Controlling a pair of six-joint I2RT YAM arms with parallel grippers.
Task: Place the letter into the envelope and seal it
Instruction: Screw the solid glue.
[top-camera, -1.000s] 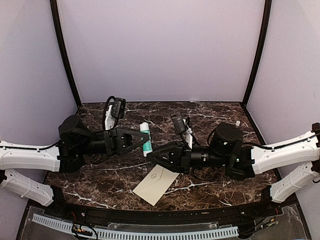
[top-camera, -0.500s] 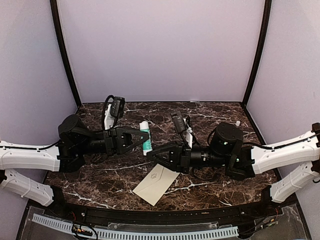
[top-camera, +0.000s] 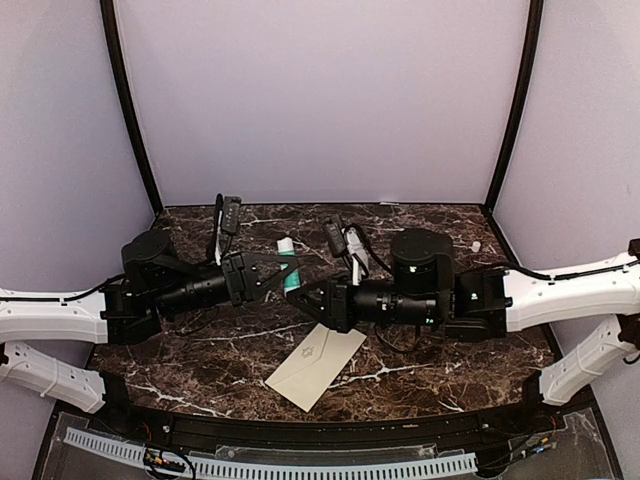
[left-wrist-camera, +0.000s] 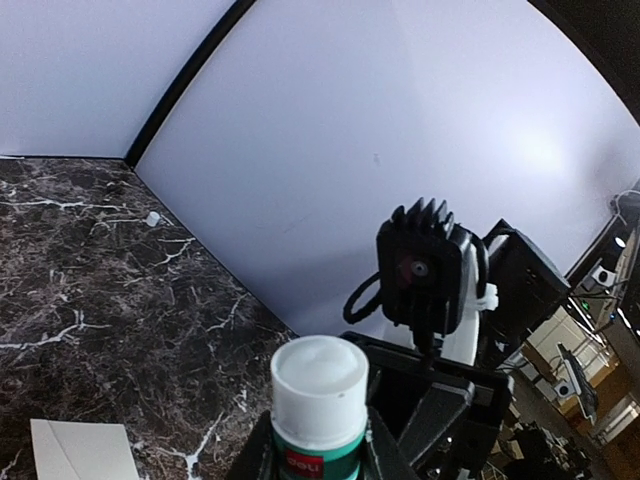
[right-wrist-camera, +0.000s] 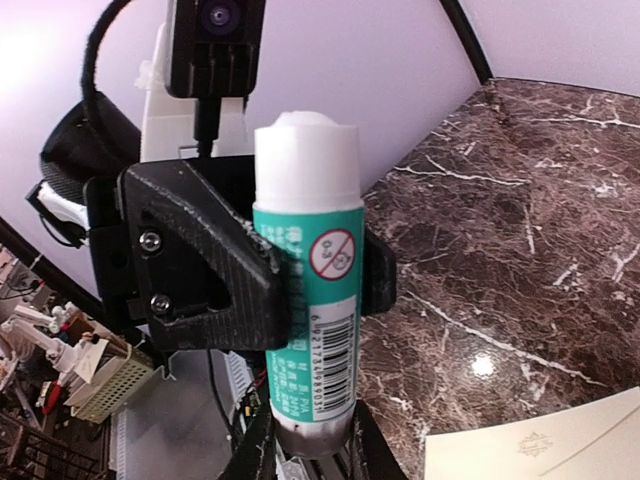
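Note:
The cream envelope (top-camera: 315, 368) lies flat at the front centre of the table, flap closed and emblem up. Its corner shows in the left wrist view (left-wrist-camera: 80, 450) and in the right wrist view (right-wrist-camera: 540, 450). The letter is out of view. A green glue stick with a white cap (top-camera: 288, 262) is held above the table between both grippers. My left gripper (top-camera: 283, 276) is shut across its body (right-wrist-camera: 308, 300), just below the cap (left-wrist-camera: 318, 375). My right gripper (right-wrist-camera: 305, 445) is shut on the stick's bottom end; in the top view it (top-camera: 303, 298) meets the left gripper.
A small white object (top-camera: 476, 246) lies at the back right corner, also seen in the left wrist view (left-wrist-camera: 152, 218). Both arms cross the middle of the marble table (top-camera: 420, 360). Lilac walls close the back and sides.
My right arm has swung left and back until its gripper met the glue stick in my left gripper. The left gripper has turned and lowered the stick slightly. The envelope has not moved.

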